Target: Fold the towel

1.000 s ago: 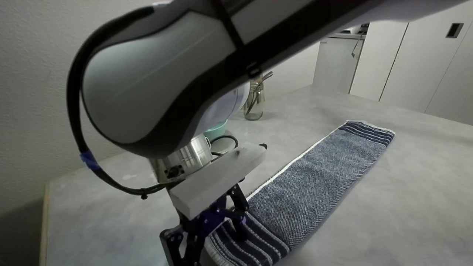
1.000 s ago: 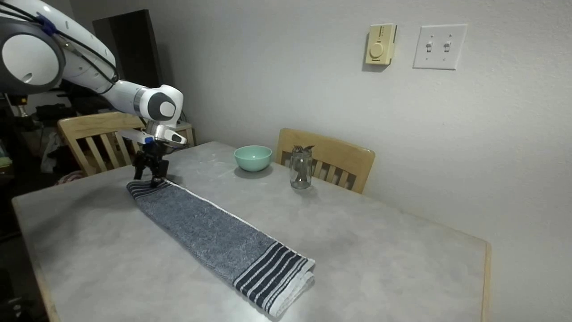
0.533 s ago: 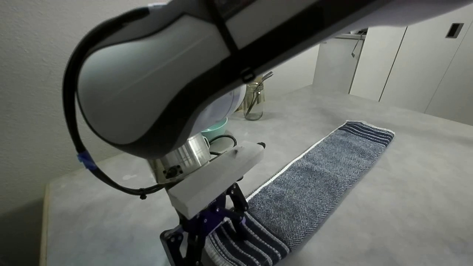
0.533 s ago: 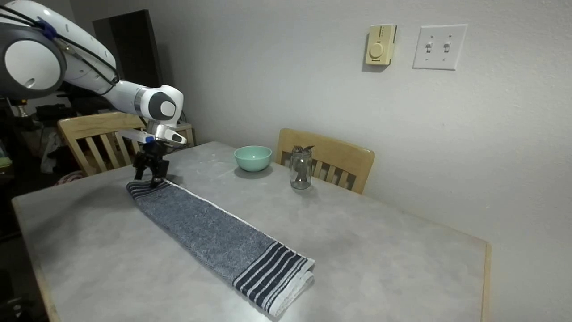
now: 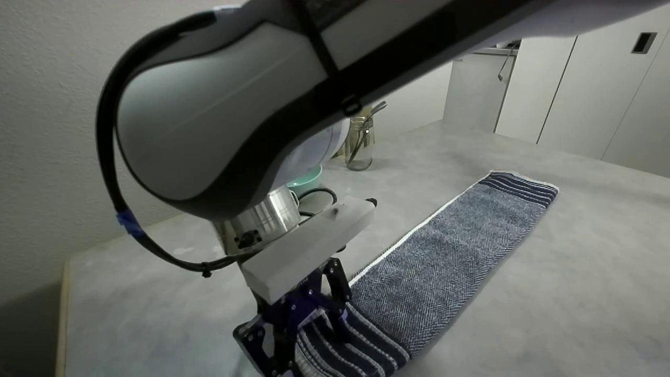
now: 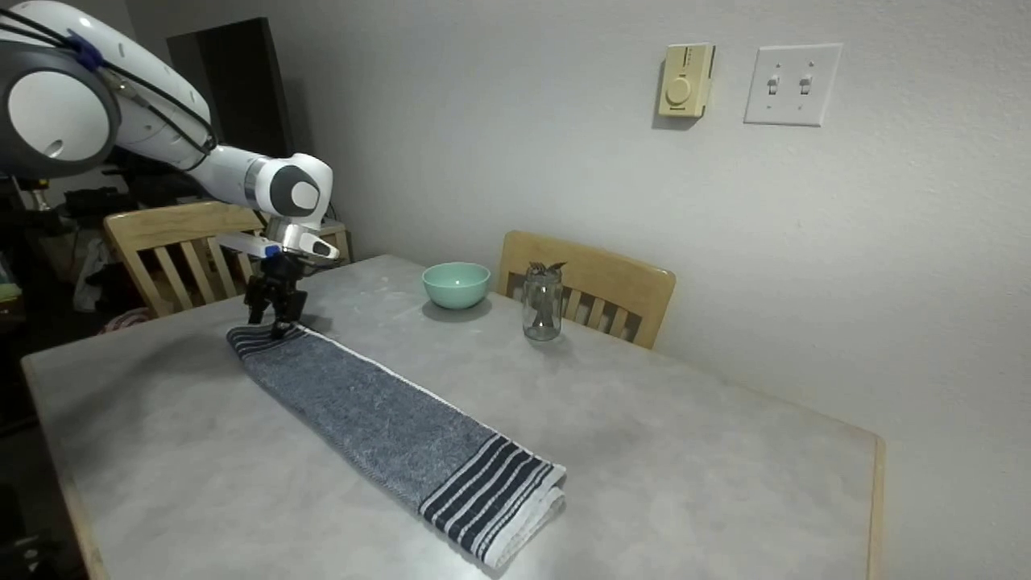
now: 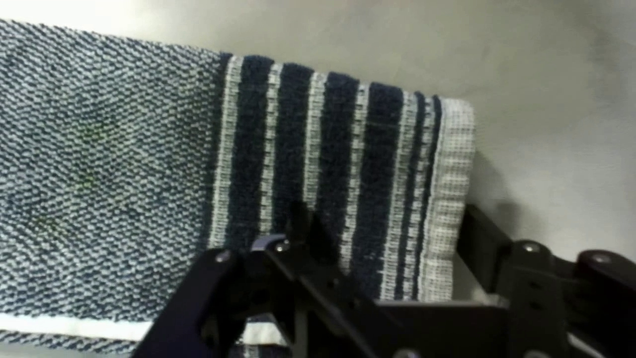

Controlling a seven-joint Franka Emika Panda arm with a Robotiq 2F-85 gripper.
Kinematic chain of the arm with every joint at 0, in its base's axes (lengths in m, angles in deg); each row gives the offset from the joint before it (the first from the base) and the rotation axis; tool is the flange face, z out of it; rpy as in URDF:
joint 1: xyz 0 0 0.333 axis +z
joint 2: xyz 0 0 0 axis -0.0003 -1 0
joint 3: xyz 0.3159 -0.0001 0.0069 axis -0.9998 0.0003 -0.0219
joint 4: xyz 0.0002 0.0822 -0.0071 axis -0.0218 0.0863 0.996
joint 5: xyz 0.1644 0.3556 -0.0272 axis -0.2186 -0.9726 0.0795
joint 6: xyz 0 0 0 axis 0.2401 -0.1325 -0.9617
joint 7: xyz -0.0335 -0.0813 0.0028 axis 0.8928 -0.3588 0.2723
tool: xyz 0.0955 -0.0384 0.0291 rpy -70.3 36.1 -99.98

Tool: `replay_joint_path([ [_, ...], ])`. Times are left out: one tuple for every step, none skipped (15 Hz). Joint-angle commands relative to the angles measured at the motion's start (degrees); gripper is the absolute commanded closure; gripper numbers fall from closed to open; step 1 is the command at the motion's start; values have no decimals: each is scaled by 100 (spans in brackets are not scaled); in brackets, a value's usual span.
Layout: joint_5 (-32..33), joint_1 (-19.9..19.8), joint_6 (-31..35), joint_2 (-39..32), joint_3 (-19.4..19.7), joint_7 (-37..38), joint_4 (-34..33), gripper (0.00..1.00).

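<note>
The long, narrow grey-blue terry-cloth towel (image 6: 362, 403) with navy and white striped ends lies stretched out on the pale grey table (image 6: 685, 459), and the black jointed end effector (image 7: 385, 223) stands over one of its short ends, so nearly all the cloth runs away to one side of it, toward the far striped end. In the wrist view its fingers (image 7: 298, 228) are spread apart: one over the dark stripes, the other just past the white hem. The gap thus straddles the hem and lies roughly along the towel's long axis. Across the width it seems a little nearer the white-bound long edge, on the side of the round mint-green bowl (image 6: 457, 285). Whether the inner finger touches the cloth cannot be told. My reading: drawing the fingers together would pinch the short end, and the fold would then go lengthwise, back over the towel.
</note>
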Motion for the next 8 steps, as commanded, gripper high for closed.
replay_joint_path([
  [67, 20, -58, -85, 50, -29, -147, 54],
  [65, 19, -59, -74, 50, -34, -153, 62],
  [54, 13, -63, -56, 42, -44, -148, 68],
  [44, 2, -59, -29, 28, -76, -133, 76],
  [51, -17, -78, 31, 8, -171, -92, 83],
  [53, -30, -108, 90, -13, -265, -69, 90],
  [70, -31, -119, 132, -20, -379, -55, 99],
  [85, -26, -132, 188, -29, -505, -37, 99],
])
